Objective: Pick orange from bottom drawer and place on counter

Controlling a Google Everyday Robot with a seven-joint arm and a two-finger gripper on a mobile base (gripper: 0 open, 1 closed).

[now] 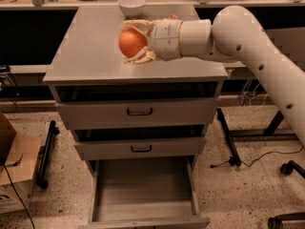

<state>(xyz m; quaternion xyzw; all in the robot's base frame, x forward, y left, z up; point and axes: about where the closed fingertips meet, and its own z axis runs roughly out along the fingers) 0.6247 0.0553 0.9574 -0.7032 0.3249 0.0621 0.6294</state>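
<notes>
My gripper (129, 41) is shut on the orange (131, 42), a round orange fruit, and holds it over the middle of the grey counter (86, 51); I cannot tell how far above the surface. My white arm reaches in from the right. The bottom drawer (143, 190) is pulled open below and its tray is empty. The two drawers with black handles above it are slightly ajar.
A white bowl (131, 5) stands at the counter's back edge. A red can (173, 17) is mostly hidden behind my wrist. A cardboard box (14, 175) sits on the floor at left. Black table legs and cables (228, 142) stand at right.
</notes>
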